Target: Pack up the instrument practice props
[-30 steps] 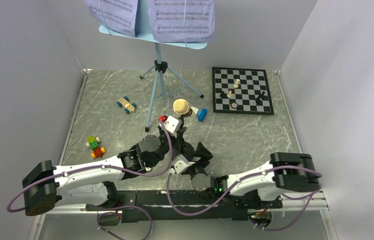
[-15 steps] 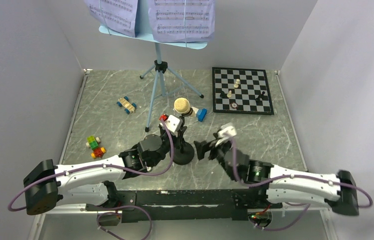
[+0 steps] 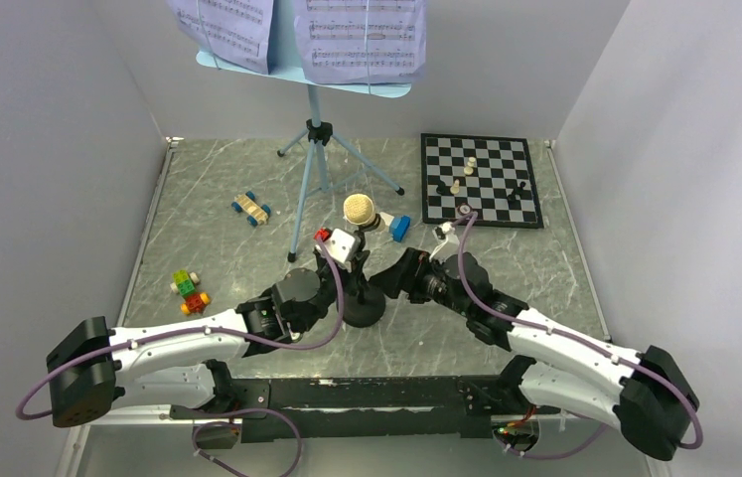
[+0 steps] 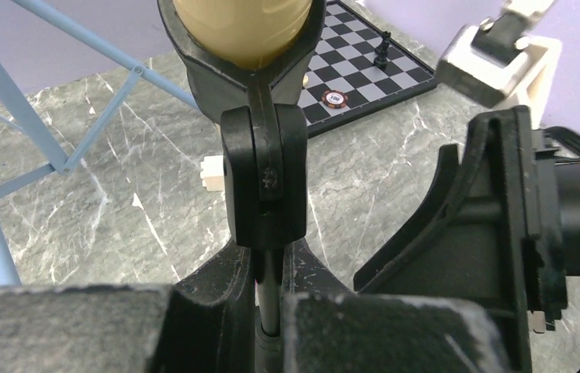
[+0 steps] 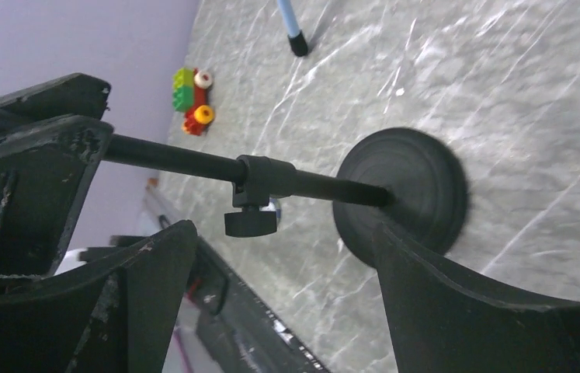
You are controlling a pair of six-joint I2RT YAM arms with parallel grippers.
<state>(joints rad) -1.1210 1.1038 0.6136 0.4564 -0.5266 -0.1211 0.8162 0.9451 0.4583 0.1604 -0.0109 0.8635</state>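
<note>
Worktop [image 3: 227,260]: grey marble-look slab with white veining and a slight sheen. Boxed in on three sides by plain matte panels in pale grey-lavender: left wall [image 3: 49,149], back wall [image 3: 506,70], right wall [image 3: 684,149]. Thin metal trim [image 3: 151,224] runs along the worktop's left and right edges. Lighting even and diffuse, shadows soft.

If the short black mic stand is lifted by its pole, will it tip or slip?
Probably top-heavy: the microphone sits high above the thin pole, so it may swing. The wide round base likely adds weight low, steadying it. The pole looks stiff but smooth; it could slide in the left tool.
</note>
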